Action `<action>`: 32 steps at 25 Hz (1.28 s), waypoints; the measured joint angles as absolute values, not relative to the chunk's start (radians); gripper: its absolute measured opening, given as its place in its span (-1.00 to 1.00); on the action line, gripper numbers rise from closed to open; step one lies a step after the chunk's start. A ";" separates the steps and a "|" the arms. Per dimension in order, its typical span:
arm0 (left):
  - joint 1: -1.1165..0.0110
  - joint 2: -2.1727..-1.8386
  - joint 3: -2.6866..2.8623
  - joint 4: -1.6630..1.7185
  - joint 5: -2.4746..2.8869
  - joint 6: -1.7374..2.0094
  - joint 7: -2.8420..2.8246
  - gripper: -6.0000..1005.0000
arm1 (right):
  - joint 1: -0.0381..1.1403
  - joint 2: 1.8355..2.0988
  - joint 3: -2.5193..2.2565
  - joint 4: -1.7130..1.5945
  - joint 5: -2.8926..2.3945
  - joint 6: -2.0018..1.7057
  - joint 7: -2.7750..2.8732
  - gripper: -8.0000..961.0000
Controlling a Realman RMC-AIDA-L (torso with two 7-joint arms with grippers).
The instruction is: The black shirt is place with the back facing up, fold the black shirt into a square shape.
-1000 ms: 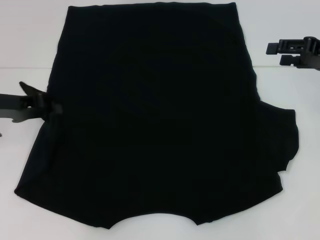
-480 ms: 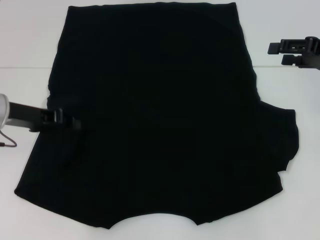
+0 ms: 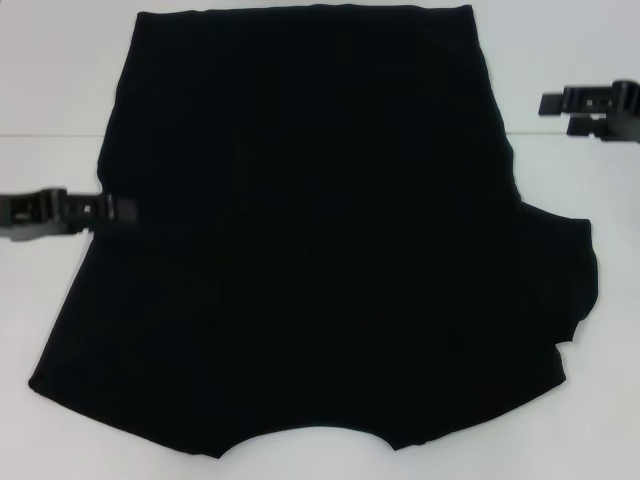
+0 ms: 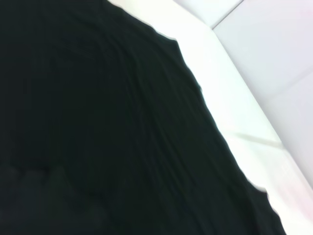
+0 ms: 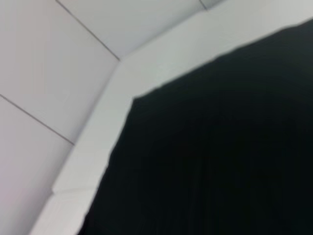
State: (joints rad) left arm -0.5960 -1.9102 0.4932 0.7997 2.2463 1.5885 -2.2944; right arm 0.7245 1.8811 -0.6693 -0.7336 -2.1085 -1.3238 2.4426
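The black shirt (image 3: 320, 230) lies flat on the white table (image 3: 50, 100) and fills most of the head view. Its straight hem is at the far side and the curved neckline at the near edge. One short sleeve sticks out at the right; no sleeve sticks out on the left side. My left gripper (image 3: 125, 208) is level at the shirt's left edge, its tip just over the cloth. Beyond the shirt's right edge, near the far corner, my right gripper (image 3: 558, 113) hovers open with nothing in it. Both wrist views show black shirt fabric (image 4: 98, 122) (image 5: 220, 156) against the white table.
White table surface (image 3: 600, 400) shows to the right and left of the shirt. A seam line (image 3: 560, 133) crosses the table at the far side. The wrist views show the table's edge (image 5: 98, 127) and pale panels beyond it.
The left gripper went inward over the shirt's left part, then drew back and slightly farther away, to the edge. The right gripper drifted a little rightward. The shirt's outline is unchanged.
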 joint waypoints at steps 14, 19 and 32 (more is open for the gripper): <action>-0.544 -1.978 0.491 0.796 2.235 1.714 -1.753 0.58 | 0.709 1.865 -0.626 -0.789 -2.362 -1.505 2.477 0.33; -0.549 -1.982 0.477 0.796 2.232 1.678 -1.766 0.58 | 0.697 1.863 -0.596 -0.832 -2.466 -1.569 2.519 0.31; -0.565 -2.001 0.477 0.797 2.230 1.636 -1.765 0.58 | 0.667 1.864 -0.590 -0.784 -2.521 -1.571 2.520 0.24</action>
State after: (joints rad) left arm -0.5650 -2.0007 0.4770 0.7966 2.2303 1.6356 -1.7647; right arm 0.6668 1.8642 -0.5904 -0.7841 -2.5210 -1.5711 2.5203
